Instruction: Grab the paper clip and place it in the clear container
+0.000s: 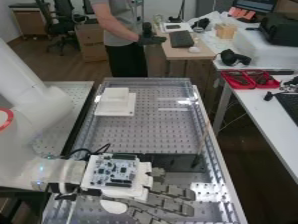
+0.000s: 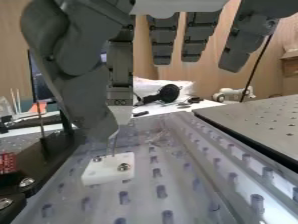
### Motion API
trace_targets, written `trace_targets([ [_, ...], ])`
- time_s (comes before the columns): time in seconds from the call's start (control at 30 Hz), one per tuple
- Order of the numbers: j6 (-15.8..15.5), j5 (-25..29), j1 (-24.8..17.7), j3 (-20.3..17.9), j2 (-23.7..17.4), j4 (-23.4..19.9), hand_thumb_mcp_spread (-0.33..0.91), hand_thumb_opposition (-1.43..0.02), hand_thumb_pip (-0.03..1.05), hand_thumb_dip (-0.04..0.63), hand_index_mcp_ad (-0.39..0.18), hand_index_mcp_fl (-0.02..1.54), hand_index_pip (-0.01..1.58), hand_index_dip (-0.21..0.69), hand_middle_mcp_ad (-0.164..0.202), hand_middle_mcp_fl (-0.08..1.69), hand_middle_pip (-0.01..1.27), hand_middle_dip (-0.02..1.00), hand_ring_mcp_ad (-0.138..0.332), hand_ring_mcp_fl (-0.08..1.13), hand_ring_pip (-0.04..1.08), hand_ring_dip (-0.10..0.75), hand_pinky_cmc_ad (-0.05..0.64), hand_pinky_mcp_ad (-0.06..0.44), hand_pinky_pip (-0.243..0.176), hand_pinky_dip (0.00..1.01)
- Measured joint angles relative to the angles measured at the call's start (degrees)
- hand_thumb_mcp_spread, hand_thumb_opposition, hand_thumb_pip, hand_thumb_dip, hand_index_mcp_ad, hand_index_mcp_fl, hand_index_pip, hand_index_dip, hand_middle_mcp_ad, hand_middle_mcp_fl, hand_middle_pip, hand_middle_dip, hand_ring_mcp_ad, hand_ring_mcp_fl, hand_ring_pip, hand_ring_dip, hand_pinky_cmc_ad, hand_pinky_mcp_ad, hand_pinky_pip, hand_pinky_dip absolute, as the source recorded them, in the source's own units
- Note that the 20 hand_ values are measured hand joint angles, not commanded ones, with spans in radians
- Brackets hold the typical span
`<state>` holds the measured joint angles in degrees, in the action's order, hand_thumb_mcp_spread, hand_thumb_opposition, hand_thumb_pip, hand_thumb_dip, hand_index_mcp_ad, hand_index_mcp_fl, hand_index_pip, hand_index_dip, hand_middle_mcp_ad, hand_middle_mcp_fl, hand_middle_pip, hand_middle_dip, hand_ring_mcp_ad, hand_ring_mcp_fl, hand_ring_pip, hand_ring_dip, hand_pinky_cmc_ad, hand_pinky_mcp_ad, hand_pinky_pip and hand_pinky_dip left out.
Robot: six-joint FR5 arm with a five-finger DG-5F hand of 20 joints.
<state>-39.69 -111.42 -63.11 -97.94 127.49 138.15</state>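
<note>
At the far left of the high view, the white arm comes in over the holed metal panel, with a cabinet, chairs and a cardboard box in the room behind. Next come black cables and a circuit board, which sits on the back of the hand. The hand lies over the near part of the bench, reaching rightward across it. Farther along the bench, on its left side, two white plates overlap. In the wrist view, the thumb and a finger are pinched together on the paper clip, while the others hang fairly straight, apart from it. The clip points down from the tips to a small white block with two screws; whether it touches the block, I cannot tell. Near the block is a faint, clear shape, too indistinct to name. Right of the hand's base in the high view, a thin rod stands near the bench's right edge. Farthest right, a white table bears red trays, black headphones and a keyboard.
</note>
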Motion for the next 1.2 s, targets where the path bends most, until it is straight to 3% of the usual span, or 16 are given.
trace_targets([
  [0.23,-0.57,-1.19,0.14,-1.18,0.08,-3.73,0.48,-0.83,0.67,0.253,-0.169,0.20,1.55,0.066,0.073,0.00,0.13,0.17,0.101,0.00,0.08,0.101,0.328,0.265,-0.059,0.24],
  [0.3,-0.74,-1.40,0.17,-1.16,0.19,-3.56,0.48,-0.83,0.67,0.253,-0.169,0.20,1.55,0.063,0.058,0.00,0.13,0.17,0.101,0.00,0.08,0.101,0.328,0.257,-0.059,0.24],
  [1.2,-2.29,-2.77,0.85,0.56,1.79,-2.62,0.47,-0.83,0.68,0.265,-0.168,0.25,1.55,0.040,0.058,0.00,0.13,0.17,0.101,0.00,0.10,0.101,0.328,0.255,-0.061,0.25],
])
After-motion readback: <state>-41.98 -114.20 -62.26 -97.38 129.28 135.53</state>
